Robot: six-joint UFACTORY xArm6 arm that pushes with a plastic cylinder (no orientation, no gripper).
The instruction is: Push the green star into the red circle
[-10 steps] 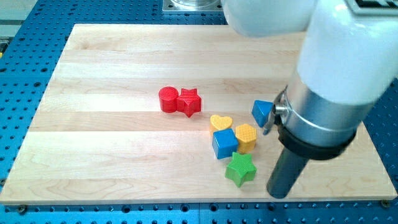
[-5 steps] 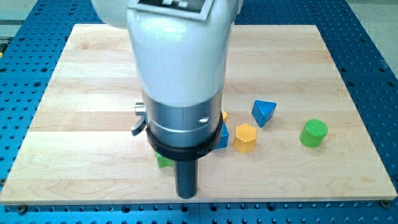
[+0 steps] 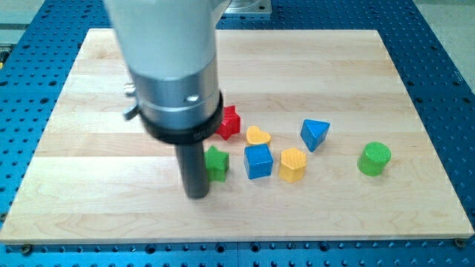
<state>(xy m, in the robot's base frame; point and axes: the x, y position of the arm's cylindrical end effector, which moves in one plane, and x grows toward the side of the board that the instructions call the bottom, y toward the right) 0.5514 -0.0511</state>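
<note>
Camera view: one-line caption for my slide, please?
My tip sits left of the green star, below the red star; red circle hidden.

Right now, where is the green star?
The green star sits low on the board, left of centre, against the right side of my tip, just left of the blue cube and below the red star.

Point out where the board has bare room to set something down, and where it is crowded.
Bare: the view's top-right strip above the blue triangle and green cylinder, and the bottom edge below the blocks. Crowded: the middle, where my tip sits left of the green star, beside blue cube, yellow heart, red star.
</note>
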